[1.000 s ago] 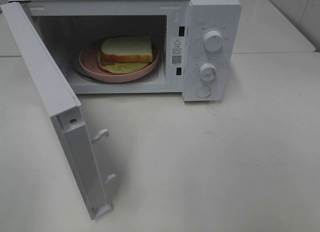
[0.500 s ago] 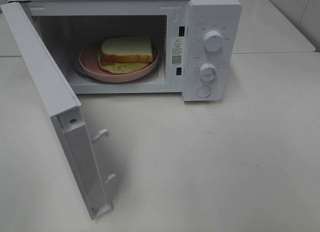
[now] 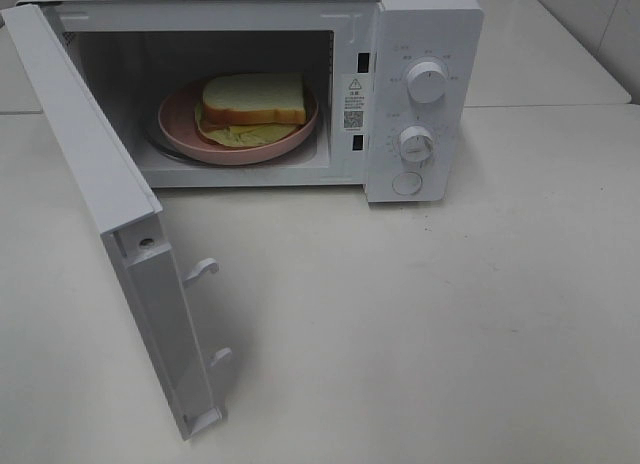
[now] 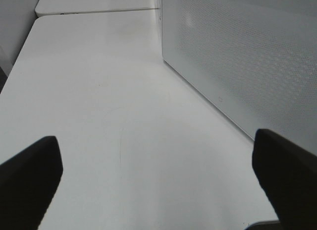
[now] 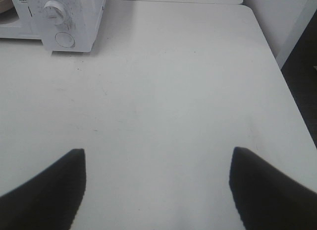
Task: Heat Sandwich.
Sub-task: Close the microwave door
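Observation:
The sandwich (image 3: 252, 106), pale bread over yellow-green filling, lies on a round pink plate (image 3: 180, 119) inside the white microwave (image 3: 425, 24). The microwave door (image 3: 110, 214) hangs wide open toward the front left. Neither arm shows in the exterior view. In the left wrist view my left gripper (image 4: 156, 183) is open over bare table, with the perforated outer face of the door (image 4: 247, 56) beside it. My right gripper (image 5: 157, 188) is open above the table, with the microwave's control panel (image 5: 62, 17) far ahead of it. Nothing is between either pair of fingers.
Two knobs (image 3: 427, 82) and a round button (image 3: 407, 183) are on the microwave's right panel. Two latch hooks (image 3: 203, 270) stick out of the door's edge. The white table (image 3: 450, 324) spreads in front and to the right; its right edge (image 5: 290, 91) drops to a dark floor.

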You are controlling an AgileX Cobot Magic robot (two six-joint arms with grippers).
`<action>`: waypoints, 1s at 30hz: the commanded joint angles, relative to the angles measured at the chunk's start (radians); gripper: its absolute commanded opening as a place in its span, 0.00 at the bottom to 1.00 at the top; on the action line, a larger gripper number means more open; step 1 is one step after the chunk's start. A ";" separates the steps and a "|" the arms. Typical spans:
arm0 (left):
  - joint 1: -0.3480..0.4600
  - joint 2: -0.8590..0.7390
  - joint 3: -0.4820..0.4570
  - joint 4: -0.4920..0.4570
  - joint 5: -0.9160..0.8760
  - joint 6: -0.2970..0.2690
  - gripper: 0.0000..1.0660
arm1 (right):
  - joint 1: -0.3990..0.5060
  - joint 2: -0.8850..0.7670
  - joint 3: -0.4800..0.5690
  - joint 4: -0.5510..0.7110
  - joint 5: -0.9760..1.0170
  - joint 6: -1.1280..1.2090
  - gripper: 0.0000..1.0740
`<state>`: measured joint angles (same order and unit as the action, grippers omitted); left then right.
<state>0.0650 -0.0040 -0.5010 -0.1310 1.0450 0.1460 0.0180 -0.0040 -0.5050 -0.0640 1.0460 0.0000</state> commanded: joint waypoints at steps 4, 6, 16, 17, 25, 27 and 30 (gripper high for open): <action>-0.006 -0.022 0.003 -0.011 -0.014 0.000 0.95 | -0.006 -0.026 0.000 0.001 -0.011 0.000 0.71; -0.006 -0.021 0.003 -0.012 -0.017 -0.007 0.95 | -0.006 -0.026 0.000 0.000 -0.011 0.006 0.71; -0.006 0.081 -0.029 -0.012 -0.112 -0.005 0.90 | -0.006 -0.026 0.000 0.000 -0.011 0.006 0.71; -0.006 0.103 -0.029 -0.015 -0.127 -0.007 0.88 | -0.006 -0.026 0.000 0.000 -0.011 0.006 0.71; -0.006 0.273 -0.021 -0.019 -0.261 0.005 0.49 | -0.006 -0.026 0.000 0.000 -0.011 0.006 0.71; -0.006 0.326 -0.009 -0.017 -0.299 0.004 0.34 | -0.006 -0.026 0.000 0.000 -0.011 0.006 0.71; -0.006 0.365 0.007 -0.015 -0.348 0.004 0.22 | -0.006 -0.026 0.000 0.000 -0.011 0.006 0.71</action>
<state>0.0650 0.3550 -0.4990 -0.1480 0.7240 0.1490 0.0180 -0.0040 -0.5050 -0.0640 1.0460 0.0000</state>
